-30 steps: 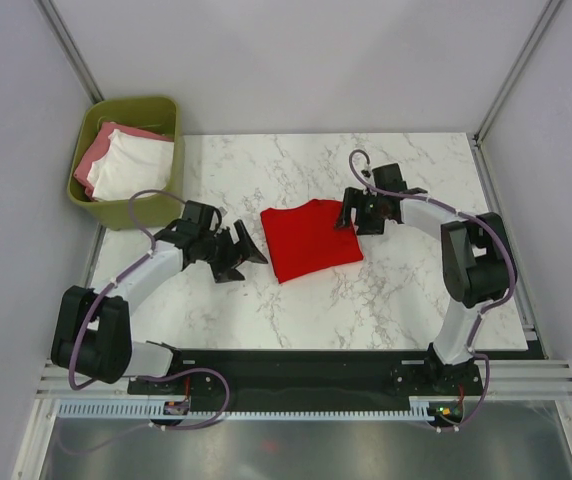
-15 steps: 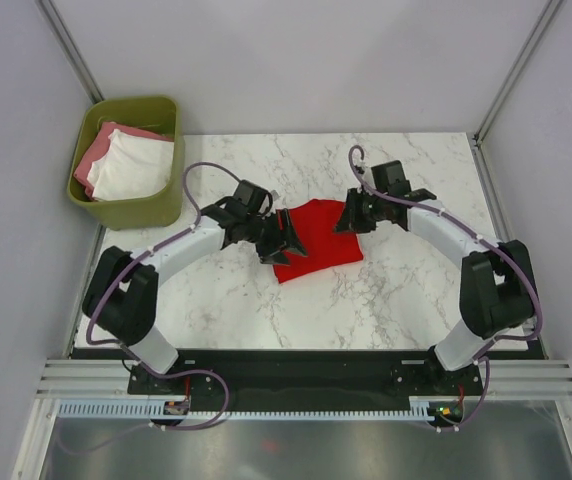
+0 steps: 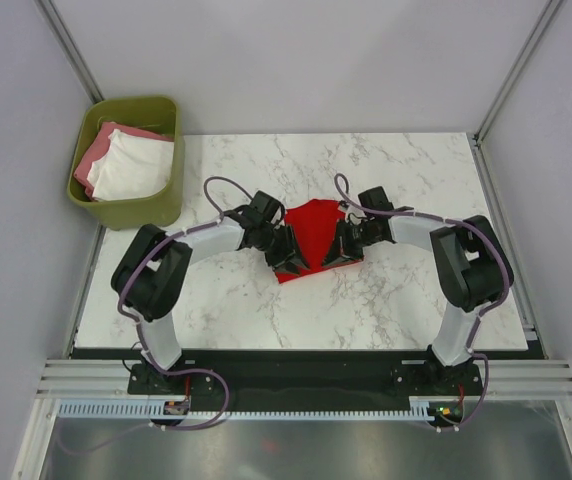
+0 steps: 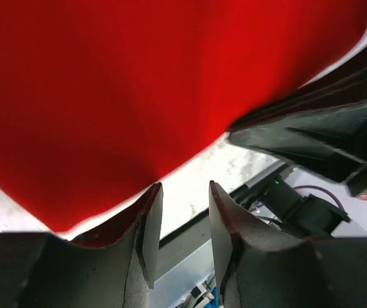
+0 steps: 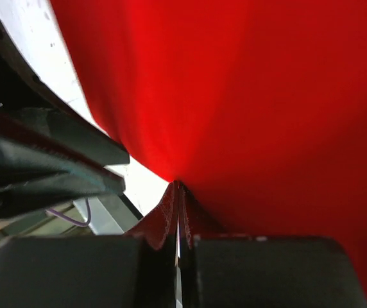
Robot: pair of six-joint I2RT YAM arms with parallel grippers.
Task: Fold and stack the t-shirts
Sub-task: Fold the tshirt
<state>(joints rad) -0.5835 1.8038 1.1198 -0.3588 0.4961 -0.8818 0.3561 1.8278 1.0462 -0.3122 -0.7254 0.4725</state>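
Note:
A folded red t-shirt (image 3: 314,228) lies mid-table on the marble. My left gripper (image 3: 294,262) is at its near left corner and my right gripper (image 3: 338,255) at its near right edge, the two close together. In the left wrist view the left gripper (image 4: 185,186) is open with bare marble in the gap, and the red t-shirt (image 4: 138,83) edge touches its left fingertip. In the right wrist view the right gripper (image 5: 177,185) is shut, and the red t-shirt (image 5: 267,96) puckers into its tips. A white t-shirt (image 3: 131,170) and a pink t-shirt (image 3: 91,160) lie in the bin.
An olive-green bin (image 3: 131,212) stands off the table's back left corner. Grey walls close in the back and both sides. The black base rail (image 3: 296,365) runs along the near edge of the marble table (image 3: 386,300).
Both arms have swung inward to the red t-shirt's near edge. The right gripper has closed on the cloth and the left jaws have narrowed.

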